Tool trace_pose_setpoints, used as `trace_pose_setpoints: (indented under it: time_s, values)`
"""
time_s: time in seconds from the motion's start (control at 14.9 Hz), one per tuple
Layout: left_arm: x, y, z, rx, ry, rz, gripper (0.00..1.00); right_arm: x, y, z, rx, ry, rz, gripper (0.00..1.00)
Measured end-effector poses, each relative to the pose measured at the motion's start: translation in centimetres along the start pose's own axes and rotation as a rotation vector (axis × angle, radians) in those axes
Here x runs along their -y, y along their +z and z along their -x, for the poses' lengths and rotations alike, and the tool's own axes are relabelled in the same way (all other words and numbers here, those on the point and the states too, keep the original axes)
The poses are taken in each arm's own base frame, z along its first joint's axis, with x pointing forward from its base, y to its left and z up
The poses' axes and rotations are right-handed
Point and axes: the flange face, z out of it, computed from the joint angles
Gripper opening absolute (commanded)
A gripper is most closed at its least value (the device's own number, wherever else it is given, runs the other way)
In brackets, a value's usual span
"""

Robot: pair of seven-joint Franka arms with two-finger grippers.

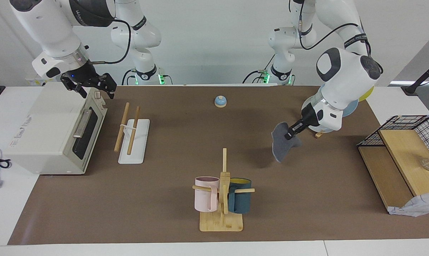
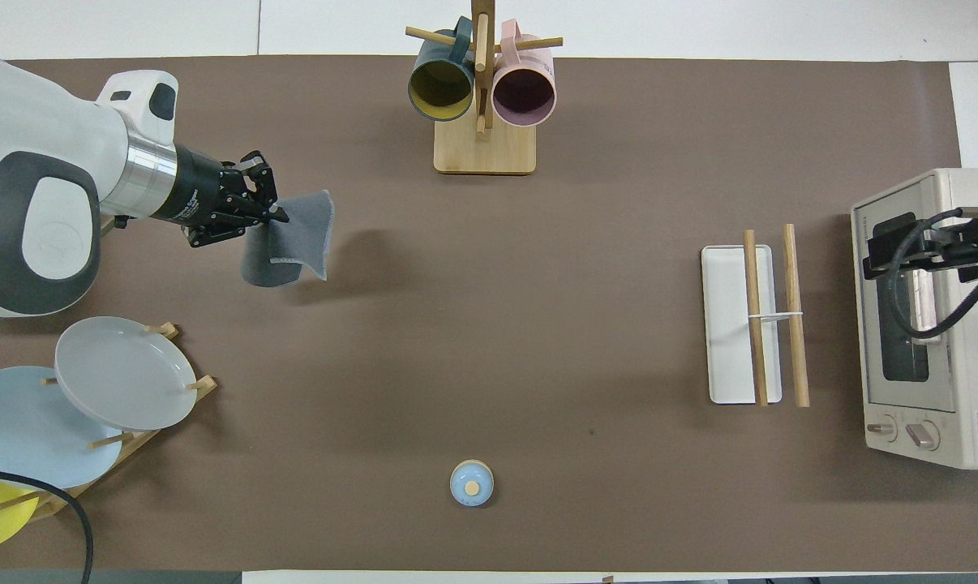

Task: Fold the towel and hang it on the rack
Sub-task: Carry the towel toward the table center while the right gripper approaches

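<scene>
The thin dark grey cloth towel [image 1: 282, 143] looks soft and matt, its stitched edge pale. The rack [image 1: 131, 132] has two smooth light wooden rods on a flat white glossy base. A matt brown paper-like sheet [image 1: 186, 142] covers the tabletop. The wooden mug tree [image 1: 222, 199] carries smooth pink and teal mugs.
</scene>
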Motion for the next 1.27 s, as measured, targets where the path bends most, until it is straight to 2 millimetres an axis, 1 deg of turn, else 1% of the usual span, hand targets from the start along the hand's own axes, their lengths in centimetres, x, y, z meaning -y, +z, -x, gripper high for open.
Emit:
trace_pose_setpoints:
  time_s: [0.13, 0.33, 0.74, 1.0, 1.27]
  values:
    - [-1.4, -1.3, 2.4, -0.009, -0.141, 0.020, 0.00, 0.0, 0.0, 0.0, 0.000, 0.000, 0.000, 1.00]
    - [-2.8, -2.9, 5.3, -0.001, -0.368, 0.055, 0.00, 0.0, 0.0, 0.0, 0.000, 0.000, 0.000, 1.00]
    - [-5.0, -5.1, 9.7, 0.124, -0.729, 0.143, 0.00, 0.0, 0.0, 0.0, 0.000, 0.000, 0.000, 1.00]
    - [-6.9, -5.2, 12.1, 0.166, -0.928, 0.200, 0.00, 0.0, 0.0, 0.0, 0.000, 0.000, 0.000, 1.00]
    - [-8.7, -4.3, 15.3, 0.194, -1.004, 0.202, 0.00, 0.0, 0.0, 0.0, 0.000, 0.000, 0.000, 1.00]
